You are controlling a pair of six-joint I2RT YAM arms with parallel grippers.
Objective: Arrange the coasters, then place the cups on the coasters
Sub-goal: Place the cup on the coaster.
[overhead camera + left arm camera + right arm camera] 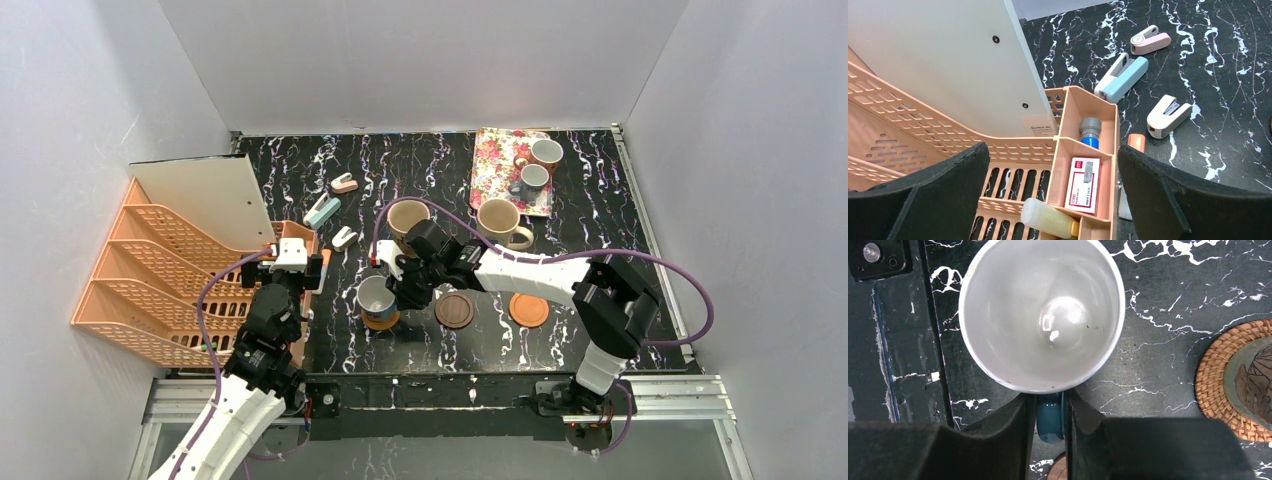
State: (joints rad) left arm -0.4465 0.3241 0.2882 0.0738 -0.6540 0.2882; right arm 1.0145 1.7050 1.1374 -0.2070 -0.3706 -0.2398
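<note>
Marbled table (590, 190); right wrist reveals cup handle (1049, 417).

Lab cell — white walls (420, 60); aluminium frame (660, 395)

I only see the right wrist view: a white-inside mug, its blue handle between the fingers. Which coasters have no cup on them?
Observer: Two, the dark brown coaster and the orange-brown coaster, both on the table right of the blue-handled mug.
Operator: Where are the other small mugs?
Observer: On the floral tray at the far right: the farther small mug and the nearer small mug.
Operator: And the left arm?
Observer: The left fingers hang open above the orange file organizer, holding nothing.
</note>
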